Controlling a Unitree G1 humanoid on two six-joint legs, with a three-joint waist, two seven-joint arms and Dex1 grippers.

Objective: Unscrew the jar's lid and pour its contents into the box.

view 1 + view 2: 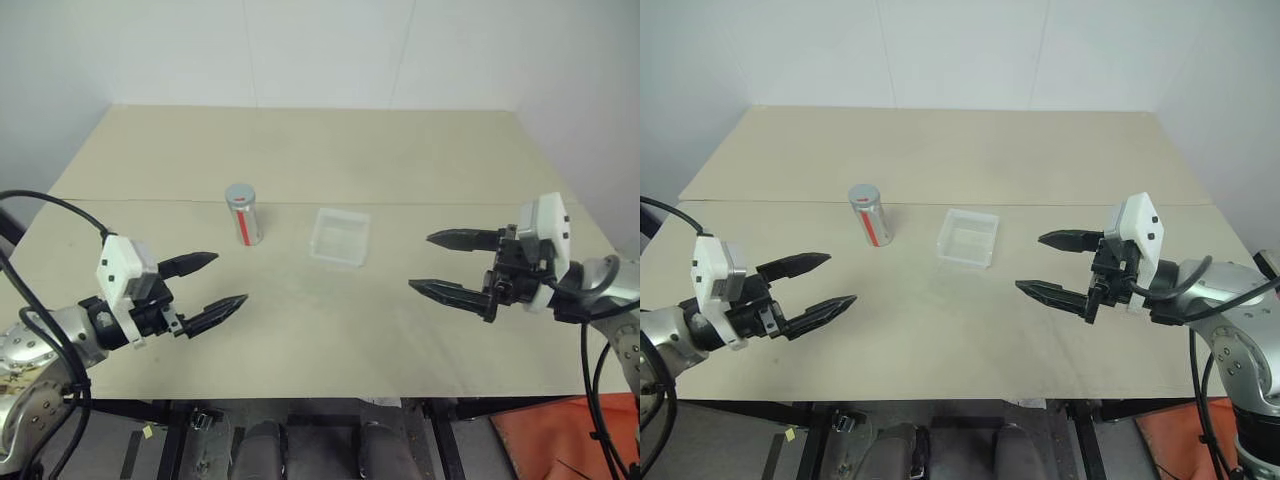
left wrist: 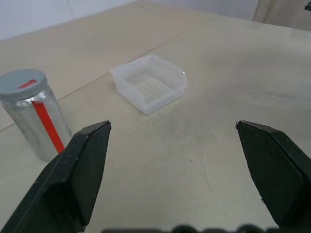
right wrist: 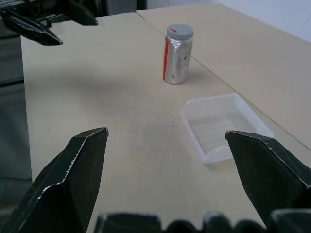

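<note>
The jar (image 1: 243, 216), a small silvery cylinder with a red vertical stripe, stands upright near the middle of the table. Its grey lid (image 1: 240, 193) with a red mark sits on top. To its right lies the box (image 1: 340, 236), a shallow clear plastic tray with nothing visible inside. The contents are hidden inside the jar. My left gripper (image 1: 214, 284) hovers open above the table's near left, in front of the jar. My right gripper (image 1: 440, 263) hovers open at the near right, to the right of the box. Neither touches anything.
The beige table (image 1: 330, 330) has a seam running across it behind the jar and box. White walls stand behind the table. An orange object (image 1: 560, 440) lies on the floor at the lower right.
</note>
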